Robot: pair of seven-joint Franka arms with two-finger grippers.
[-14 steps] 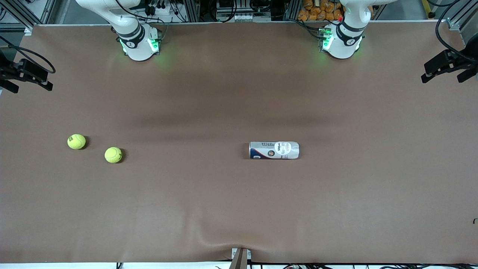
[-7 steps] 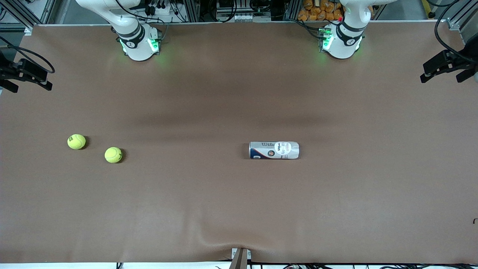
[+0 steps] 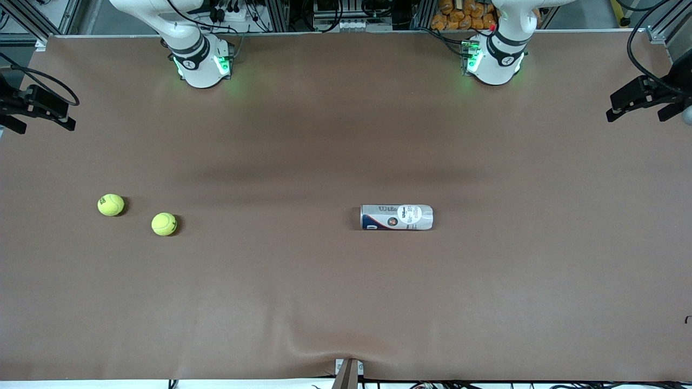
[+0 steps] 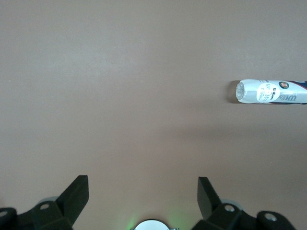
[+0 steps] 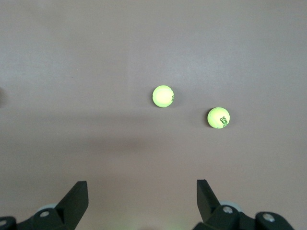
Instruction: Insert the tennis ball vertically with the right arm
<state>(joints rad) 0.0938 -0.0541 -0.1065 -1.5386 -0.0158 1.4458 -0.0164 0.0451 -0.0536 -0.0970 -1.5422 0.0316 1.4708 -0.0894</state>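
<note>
Right gripper (image 5: 139, 201): seen in the right wrist view raised high over the brown table (image 3: 303, 302), its two black fingers (image 5: 76, 199) set wide apart with nothing between them; in the front view it was recorded at that view's edge toward the right arm's end (image 3: 38, 108). Two yellow-green tennis balls were noted on the table below it, apart from each other and untouched: the first tennis ball (image 3: 164, 224) (image 5: 163, 96), lying nearer to the front camera, and the second tennis ball (image 3: 111, 205) (image 5: 218, 117), printed with dark lettering, placed closer to the right arm's end of the table. Left gripper (image 4: 143, 203): likewise held aloft over bare table with its fingers (image 4: 207, 194) spread apart and empty, and listed at the front view's edge toward the left arm's end (image 3: 643, 100). Ball can (image 3: 397, 217) (image 4: 271, 91): a silver and white tube with a dark blue band and a round label, found lying on its side near the middle of the table, well apart from both balls, its long axis running between the two ends of the table. Arm bases: the right arm (image 3: 197, 59) and the left arm (image 3: 494, 59) were mounted along the table's edge farthest from the front camera, each lit green at the collar.
</note>
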